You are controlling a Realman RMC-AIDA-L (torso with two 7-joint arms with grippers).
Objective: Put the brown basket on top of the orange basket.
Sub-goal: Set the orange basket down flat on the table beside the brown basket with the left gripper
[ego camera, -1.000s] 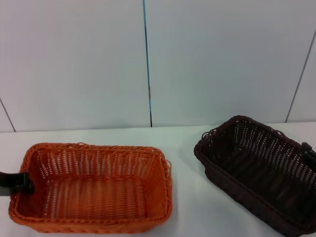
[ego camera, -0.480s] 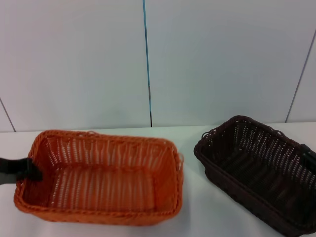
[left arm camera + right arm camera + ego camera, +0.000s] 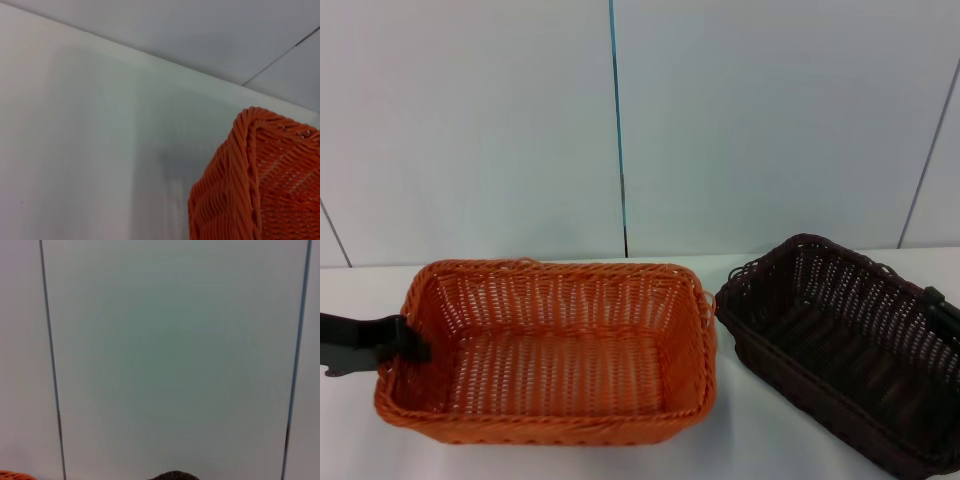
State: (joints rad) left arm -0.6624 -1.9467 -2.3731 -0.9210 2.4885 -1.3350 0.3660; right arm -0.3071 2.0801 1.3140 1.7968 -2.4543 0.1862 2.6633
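The orange basket [image 3: 560, 360] is in the head view at the lower left and middle, raised off the white table. My left gripper [image 3: 408, 340] is shut on its left rim. One corner of it shows in the left wrist view [image 3: 250, 190]. The brown basket [image 3: 840, 340] sits at the right and looks tilted, with its near left corner close to the orange basket's right rim. My right gripper [image 3: 937, 300] is at the brown basket's far right rim, and only a small black part of it shows. The right wrist view shows only slivers of the brown rim [image 3: 172, 476] and the orange rim [image 3: 12, 475].
A white table [image 3: 725, 445] lies under the baskets. A pale wall [image 3: 770, 130] with a vertical blue seam [image 3: 618, 130] stands right behind them. The brown basket runs past the right edge of the head view.
My left gripper has lifted the orange basket and carried it to the right, toward the brown basket. The brown basket has stayed in place, and the right gripper shifted slightly at its rim.
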